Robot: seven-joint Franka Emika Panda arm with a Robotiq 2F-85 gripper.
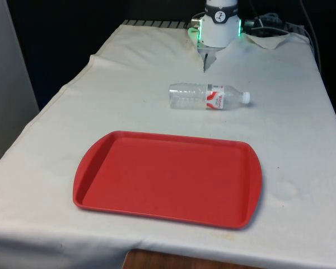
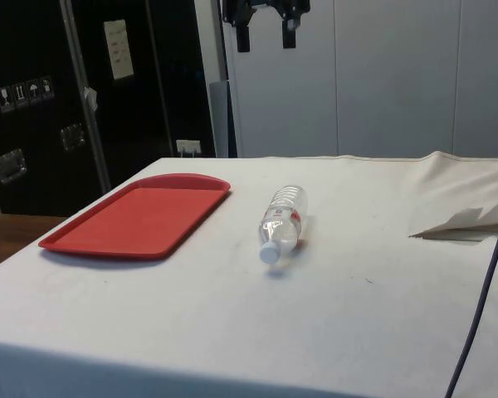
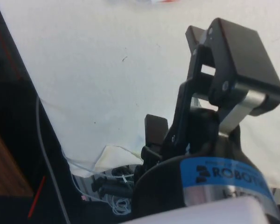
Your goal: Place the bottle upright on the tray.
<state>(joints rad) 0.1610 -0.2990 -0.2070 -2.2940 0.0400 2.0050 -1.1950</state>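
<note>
- My tool (image 2: 266, 35) is hanging high above the desk (image 1: 302, 129), fingers spread apart and holding nothing.
- The bottle (image 1: 208, 96) is lying on its side on the cloth, cap pointing to the front view's right.
- It's sitting near the red tray (image 1: 168, 178), not touching.

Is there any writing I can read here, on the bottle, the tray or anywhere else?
Bottle: red and white label, wording too small to read.
Tray: no writing.
End effector: "ROBOT", cut off behind the wrist housing.
Dark cabinets: small white symbol stickers and a paper notice, too small to read.
</note>
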